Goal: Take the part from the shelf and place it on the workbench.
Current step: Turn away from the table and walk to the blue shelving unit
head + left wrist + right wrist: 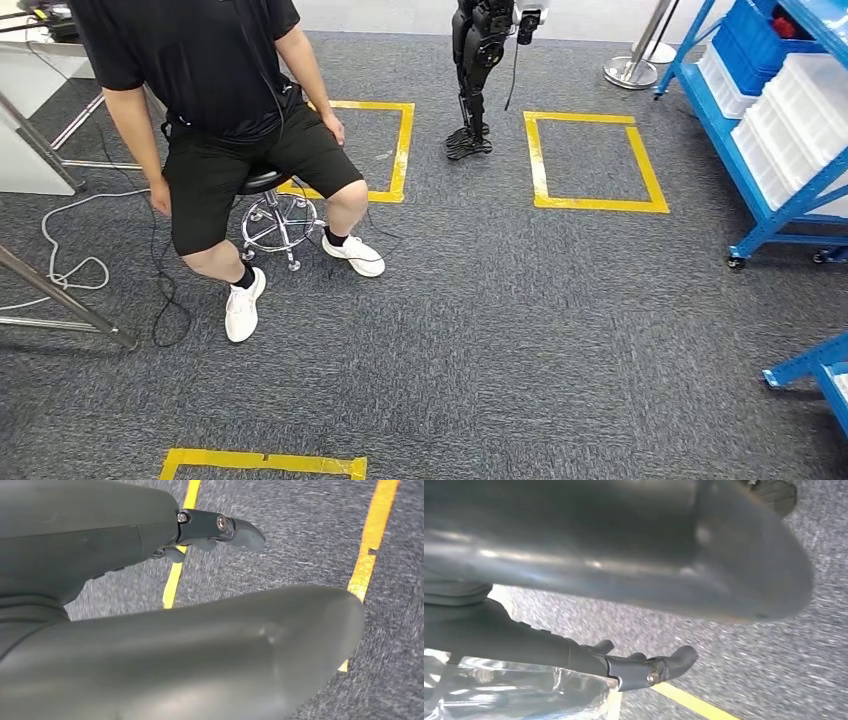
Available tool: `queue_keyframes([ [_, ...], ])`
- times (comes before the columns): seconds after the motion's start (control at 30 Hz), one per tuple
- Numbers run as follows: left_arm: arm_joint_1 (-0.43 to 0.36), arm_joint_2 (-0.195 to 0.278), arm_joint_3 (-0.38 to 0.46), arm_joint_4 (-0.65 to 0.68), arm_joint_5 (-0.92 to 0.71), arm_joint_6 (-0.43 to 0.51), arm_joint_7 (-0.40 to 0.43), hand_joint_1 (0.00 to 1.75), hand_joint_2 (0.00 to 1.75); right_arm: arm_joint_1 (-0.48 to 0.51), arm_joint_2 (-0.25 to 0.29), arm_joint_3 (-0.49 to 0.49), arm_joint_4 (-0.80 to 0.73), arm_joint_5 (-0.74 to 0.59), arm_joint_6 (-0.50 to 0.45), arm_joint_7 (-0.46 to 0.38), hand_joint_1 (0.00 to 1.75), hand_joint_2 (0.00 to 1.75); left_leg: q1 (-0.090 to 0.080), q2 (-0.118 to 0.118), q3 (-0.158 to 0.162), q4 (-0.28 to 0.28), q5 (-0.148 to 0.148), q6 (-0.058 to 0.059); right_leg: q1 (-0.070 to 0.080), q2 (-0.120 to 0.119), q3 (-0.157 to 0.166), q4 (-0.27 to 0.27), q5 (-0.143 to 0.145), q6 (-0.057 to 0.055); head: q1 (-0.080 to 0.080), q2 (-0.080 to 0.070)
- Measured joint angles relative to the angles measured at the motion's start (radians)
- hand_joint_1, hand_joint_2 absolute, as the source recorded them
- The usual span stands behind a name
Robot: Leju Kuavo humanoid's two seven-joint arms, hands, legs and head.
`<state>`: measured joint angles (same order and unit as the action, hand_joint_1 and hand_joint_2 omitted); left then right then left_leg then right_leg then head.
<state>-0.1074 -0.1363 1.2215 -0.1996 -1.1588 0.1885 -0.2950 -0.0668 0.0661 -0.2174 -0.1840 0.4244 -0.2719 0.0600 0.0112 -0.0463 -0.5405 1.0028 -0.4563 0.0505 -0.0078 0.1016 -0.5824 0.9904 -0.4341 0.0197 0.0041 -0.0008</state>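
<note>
No part looks to be off the blue shelf [760, 140] yet, w/ nothing in the robot's right hand [574, 555]. In the right wrist view clear plastic lies against the outside of the dark hand [639, 670], its long axis running along it and its near end stopping around the base of the fingers. The hand appears open, w/ bare carpet showing between thumb and fingers. The left hand [90, 535] is open, its fingers [235, 530] straight and apart from the thick thumb, holding nothing over grey carpet [520, 330] and yellow tape [367, 555]. In the head view the shelf, w/ its white bins [790, 120], stands at the far right. A white table [30, 110], prob. the workbench, sits well apart from the shelf, across the floor beyond a seated person [220, 110] on a stool [275, 215]. Two taped squares [595, 160] and a second robot's legs [475, 80] lie between shelf and person. So the coming move likely turns on going right toward the shelf, away from that table, to get the part.
</note>
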Motion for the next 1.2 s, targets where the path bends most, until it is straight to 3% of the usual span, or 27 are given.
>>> queue_keyframes([
  [0.03, 0.0, 0.0, -0.003, 0.0, -0.002, 0.0, 0.0, 0.0, 0.0, 0.0, 0.0, 0.0, 0.0, 0.001, -0.001, 0.0, 0.0, 0.0, 0.001, 0.013, 0.005, -0.013, 0.008, 0.004, 0.002, -0.031, -0.015, 0.023, -0.012, 0.0, 0.002, 0.0],
  [0.1, 0.0, -0.001, -0.006, 0.0, -0.003, 0.002, 0.002, 0.0, 0.0, -0.002, 0.0, 0.0, 0.001, 0.002, -0.002, 0.003, 0.0, 0.0, 0.0, 0.041, 0.008, -0.024, 0.015, 0.008, -0.002, -0.086, -0.068, 0.122, -0.061, -0.004, 0.004, 0.0],
  [0.17, 0.002, -0.001, -0.009, 0.0, -0.007, 0.005, 0.009, 0.0, 0.0, -0.003, 0.0, 0.0, 0.001, 0.001, -0.002, 0.013, 0.0, 0.0, -0.001, 0.073, 0.004, -0.024, 0.015, 0.008, -0.011, -0.093, -0.123, 0.232, -0.101, 0.001, 0.005, 0.0],
  [0.2, 0.002, -0.001, -0.01, 0.0, -0.01, 0.008, 0.014, 0.0, 0.0, -0.002, 0.0, 0.0, 0.002, 0.0, -0.002, 0.02, 0.0, 0.0, -0.001, 0.088, 0.001, -0.024, 0.015, 0.007, -0.017, -0.095, -0.129, 0.247, -0.101, 0.009, 0.006, 0.0],
  [0.23, 0.002, -0.002, -0.012, 0.0, -0.014, 0.009, 0.018, 0.0, 0.0, 0.0, 0.0, 0.0, 0.002, -0.002, -0.002, 0.024, 0.0, 0.0, 0.0, 0.101, 0.0, -0.024, 0.016, 0.005, -0.023, -0.1, -0.112, 0.222, -0.088, 0.02, 0.007, 0.0],
  [0.3, 0.003, -0.003, -0.014, 0.001, -0.02, 0.011, 0.022, 0.0, 0.0, 0.002, 0.0, 0.0, 0.002, -0.003, -0.002, 0.027, 0.0, 0.0, 0.0, 0.125, 0.0, -0.021, 0.014, -0.006, -0.032, -0.14, -0.031, 0.089, -0.048, 0.041, 0.009, 0.0],
  [0.37, 0.003, -0.004, -0.016, 0.001, -0.022, 0.012, 0.019, 0.0, 0.0, -0.003, 0.003, 0.0, 0.002, -0.003, -0.001, 0.025, 0.0, 0.0, -0.005, 0.147, 0.002, -0.015, 0.005, -0.023, -0.03, -0.178, 0.026, -0.005, -0.022, 0.039, 0.009, 0.0],
  [0.4, 0.003, -0.004, -0.017, 0.0, -0.023, 0.012, 0.017, 0.0, 0.0, -0.004, 0.004, 0.0, 0.002, -0.002, -0.001, 0.024, 0.0, 0.0, -0.005, 0.159, 0.004, -0.013, 0.001, -0.03, -0.027, -0.182, 0.031, -0.016, -0.018, 0.032, 0.007, 0.0],
  [0.47, 0.0, -0.004, -0.024, 0.0, -0.024, 0.012, 0.011, 0.0, 0.0, -0.002, 0.005, 0.0, 0.002, -0.002, -0.001, 0.022, 0.0, 0.0, 0.003, 0.175, 0.01, -0.008, -0.006, -0.044, -0.026, -0.157, 0.028, -0.016, -0.013, 0.014, 0.001, 0.0],
  [0.53, -0.002, -0.006, -0.029, 0.001, -0.025, 0.012, 0.006, 0.0, 0.0, 0.001, 0.003, 0.0, 0.002, -0.002, -0.001, 0.023, 0.0, 0.0, 0.014, 0.134, -0.002, 0.033, -0.041, -0.056, -0.029, -0.134, 0.029, -0.017, -0.009, -0.005, -0.002, 0.0],
  [0.6, 0.001, -0.006, -0.031, 0.001, -0.026, 0.011, 0.002, 0.0, 0.0, 0.001, 0.002, 0.0, 0.002, -0.001, -0.001, 0.025, 0.0, 0.0, 0.018, 0.071, -0.051, 0.151, -0.115, -0.057, -0.023, -0.112, 0.029, -0.017, -0.004, -0.021, -0.006, 0.0],
  [0.67, 0.004, -0.007, -0.031, 0.001, -0.03, 0.01, 0.0, 0.0, 0.0, 0.001, 0.003, 0.0, 0.002, 0.0, -0.001, 0.027, 0.0, 0.0, 0.018, 0.049, -0.109, 0.275, -0.164, -0.052, -0.011, -0.083, 0.028, -0.017, -0.002, -0.028, -0.007, 0.0],
  [0.7, 0.005, -0.007, -0.032, 0.001, -0.033, 0.01, 0.0, 0.0, 0.0, 0.002, 0.003, 0.0, 0.002, 0.0, 0.0, 0.027, 0.0, 0.0, 0.018, 0.046, -0.121, 0.295, -0.161, -0.048, -0.006, -0.068, 0.028, -0.016, -0.001, -0.03, -0.007, 0.0],
  [0.73, 0.005, -0.007, -0.034, 0.001, -0.035, 0.01, 0.001, 0.0, 0.0, 0.003, 0.004, 0.0, 0.002, 0.0, -0.001, 0.028, 0.0, 0.0, 0.018, 0.044, -0.114, 0.273, -0.137, -0.043, -0.003, -0.053, 0.029, -0.015, -0.001, -0.03, -0.007, 0.0],
  [0.83, 0.004, -0.007, -0.038, 0.001, -0.041, 0.01, 0.006, 0.0, 0.0, 0.004, 0.006, 0.0, 0.002, 0.002, -0.001, 0.029, 0.0, 0.0, 0.014, -0.003, -0.031, 0.083, -0.034, -0.02, 0.003, -0.012, 0.029, -0.012, 0.001, -0.029, -0.007, 0.0],
  [0.9, 0.002, -0.007, -0.041, 0.001, -0.044, 0.012, 0.015, 0.0, 0.0, 0.004, 0.01, 0.0, 0.002, 0.004, 0.0, 0.029, 0.0, 0.0, 0.008, -0.021, -0.006, 0.026, -0.017, -0.01, 0.004, 0.007, 0.024, -0.011, 0.004, -0.022, -0.008, 0.0],
  [0.97, -0.001, -0.008, -0.046, 0.001, -0.05, 0.015, 0.026, 0.0, 0.0, 0.007, 0.011, 0.0, 0.003, 0.007, 0.001, 0.031, 0.0, 0.0, 0.004, -0.002, -0.003, 0.013, -0.01, -0.003, 0.003, 0.018, 0.016, -0.015, 0.01, -0.011, -0.008, 0.0],
  [1.03, -0.003, -0.012, -0.053, 0.001, -0.056, 0.017, 0.032, 0.0, 0.0, 0.009, 0.01, 0.0, 0.003, 0.011, 0.004, 0.034, 0.0, 0.0, 0.006, 0.019, 0.007, -0.015, 0.007, 0.007, 0.005, -0.019, -0.005, 0.011, -0.003, -0.006, -0.004, 0.0],
  [1.1, -0.003, -0.014, -0.057, 0.001, -0.058, 0.018, 0.036, 0.0, 0.0, 0.006, 0.008, 0.0, 0.003, 0.014, 0.006, 0.036, 0.0, 0.0, 0.005, 0.046, 0.011, -0.033, 0.019, 0.012, 0.002, -0.072, -0.06, 0.115, -0.052, -0.011, 0.002, 0.0],
  [1.17, -0.002, -0.014, -0.058, 0.001, -0.059, 0.018, 0.039, 0.0, 0.0, 0.004, 0.008, 0.0, 0.003, 0.014, 0.007, 0.037, 0.0, 0.0, 0.003, 0.074, 0.007, -0.034, 0.021, 0.013, -0.007, -0.087, -0.122, 0.24, -0.099, -0.007, 0.004, 0.0],
  [1.2, -0.002, -0.014, -0.058, 0.001, -0.059, 0.018, 0.039, 0.0, 0.0, 0.005, 0.007, 0.0, 0.003, 0.014, 0.008, 0.037, 0.0, 0.0, 0.003, 0.088, 0.006, -0.034, 0.021, 0.011, -0.013, -0.09, -0.134, 0.266, -0.105, 0.001, 0.005, 0.0],
])
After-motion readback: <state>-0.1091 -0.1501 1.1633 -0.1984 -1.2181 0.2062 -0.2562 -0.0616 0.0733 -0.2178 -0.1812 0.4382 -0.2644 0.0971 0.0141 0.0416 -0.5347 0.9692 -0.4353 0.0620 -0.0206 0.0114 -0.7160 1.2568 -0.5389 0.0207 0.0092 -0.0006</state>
